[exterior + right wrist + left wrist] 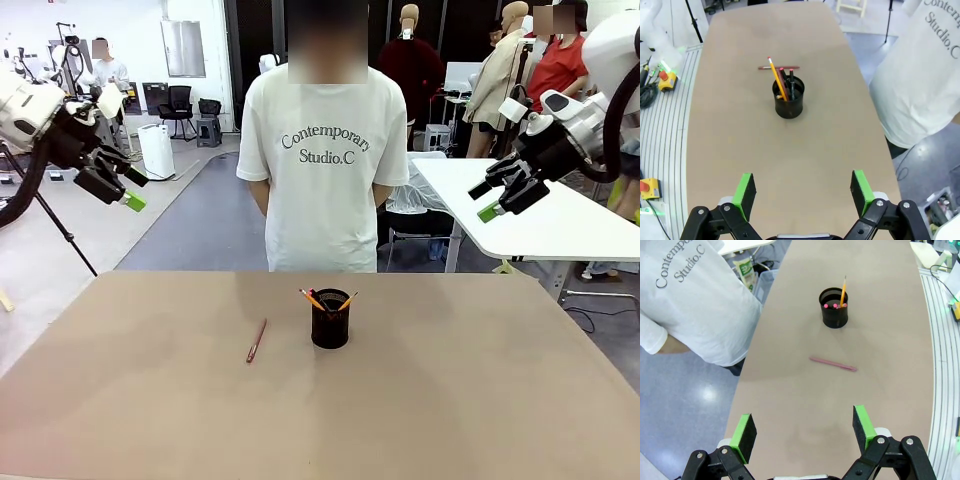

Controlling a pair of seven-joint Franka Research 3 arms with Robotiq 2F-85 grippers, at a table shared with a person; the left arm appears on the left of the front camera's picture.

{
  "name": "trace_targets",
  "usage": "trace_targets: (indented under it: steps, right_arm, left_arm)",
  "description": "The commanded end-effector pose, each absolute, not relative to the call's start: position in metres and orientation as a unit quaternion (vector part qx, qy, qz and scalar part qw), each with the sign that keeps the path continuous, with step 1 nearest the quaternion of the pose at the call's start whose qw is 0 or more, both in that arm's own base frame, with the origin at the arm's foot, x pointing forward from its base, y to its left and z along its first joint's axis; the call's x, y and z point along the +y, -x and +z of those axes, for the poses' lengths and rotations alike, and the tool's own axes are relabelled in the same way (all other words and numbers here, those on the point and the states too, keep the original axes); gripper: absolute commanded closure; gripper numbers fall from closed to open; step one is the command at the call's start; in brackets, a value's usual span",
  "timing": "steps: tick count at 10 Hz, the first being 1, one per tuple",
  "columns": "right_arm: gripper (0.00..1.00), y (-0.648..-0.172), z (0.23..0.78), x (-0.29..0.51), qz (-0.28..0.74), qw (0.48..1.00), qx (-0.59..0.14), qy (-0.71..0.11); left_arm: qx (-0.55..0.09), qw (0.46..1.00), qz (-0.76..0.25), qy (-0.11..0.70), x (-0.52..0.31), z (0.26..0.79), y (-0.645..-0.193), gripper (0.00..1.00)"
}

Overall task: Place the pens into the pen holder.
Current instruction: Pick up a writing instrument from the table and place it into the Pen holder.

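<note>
Lab bkgd; tan table (450, 400) with a person (325, 170) stood at the far edge.

Front view: the pen holder (330, 325) is seen upright near table centre. The reddish-brown pen (257, 340) is laid flat near it on the robot's left, not touching. The left gripper (132, 190) and right gripper (484, 201) are held high off the table, jaws apart, nothing held.

Left wrist view: fingers spread wide. The pen (833, 364) lies between gripper and holder (834, 315).

Right wrist view: jaws apart too. The yellow pencil (776, 77) and black pen (791, 80) are stood in the holder; poss. a third stick, too small to tell.

Handling, as judged: the pen is light, stiff and slick, and likely to roll. It is best pinched across mid-barrel. The holder is light and could be tipped.
</note>
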State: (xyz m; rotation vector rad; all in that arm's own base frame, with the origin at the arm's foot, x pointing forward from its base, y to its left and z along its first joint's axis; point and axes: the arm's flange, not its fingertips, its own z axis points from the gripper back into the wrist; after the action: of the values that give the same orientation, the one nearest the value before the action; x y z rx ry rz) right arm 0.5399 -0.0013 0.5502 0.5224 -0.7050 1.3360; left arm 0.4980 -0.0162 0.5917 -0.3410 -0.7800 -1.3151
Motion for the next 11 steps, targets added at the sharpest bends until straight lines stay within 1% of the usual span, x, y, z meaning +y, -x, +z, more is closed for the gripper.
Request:
trace_targets:
  steps: [1,8,10,11]
  right_arm:
    - [0.0,-0.536,0.553,-0.001,0.593,0.703,-0.313,-0.239]
    - [0.0,-0.536,0.553,-0.001,0.593,0.703,-0.313,-0.239]
    - [0.0,-0.536,0.553,-0.001,0.593,0.703,-0.313,-0.239]
    - [0.0,-0.536,0.553,-0.001,0.593,0.703,-0.313,-0.239]
  left_arm:
    - [-0.352,0.708,-0.593,0.151,-0.015,0.593,-0.498,0.0]
    - [-0.351,0.709,-0.592,0.154,-0.016,0.592,-0.498,0.0]
    - [-0.243,0.766,-0.578,0.144,-0.042,0.601,-0.5,0.0]
    - [-0.216,0.773,-0.578,0.146,-0.061,0.601,-0.502,0.0]
